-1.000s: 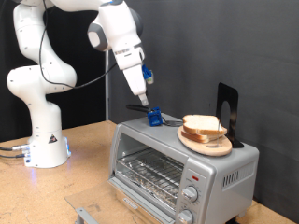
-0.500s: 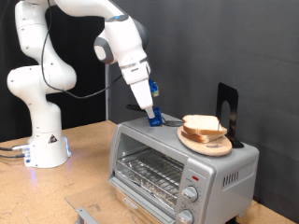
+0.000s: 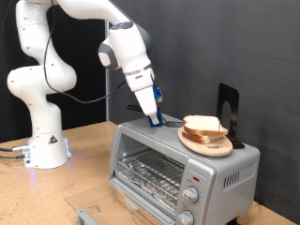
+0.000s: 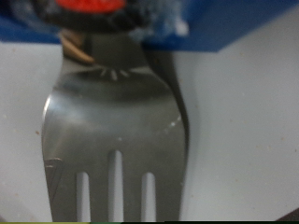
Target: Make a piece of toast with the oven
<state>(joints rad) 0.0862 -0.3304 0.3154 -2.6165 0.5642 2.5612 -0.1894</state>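
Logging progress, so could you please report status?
Gripper at blue holder atop silver toaster oven. Pale bread slices on round wooden plate. Metal fork before wrist camera.

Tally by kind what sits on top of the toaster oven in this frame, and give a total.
Bread slices: 2, stacked
Round wooden plate: 1, under the slices
Blue holder: 1, gripper down at it
Fork: 1, filling the wrist view
Black stand: 1
Total: 6, on the toaster oven
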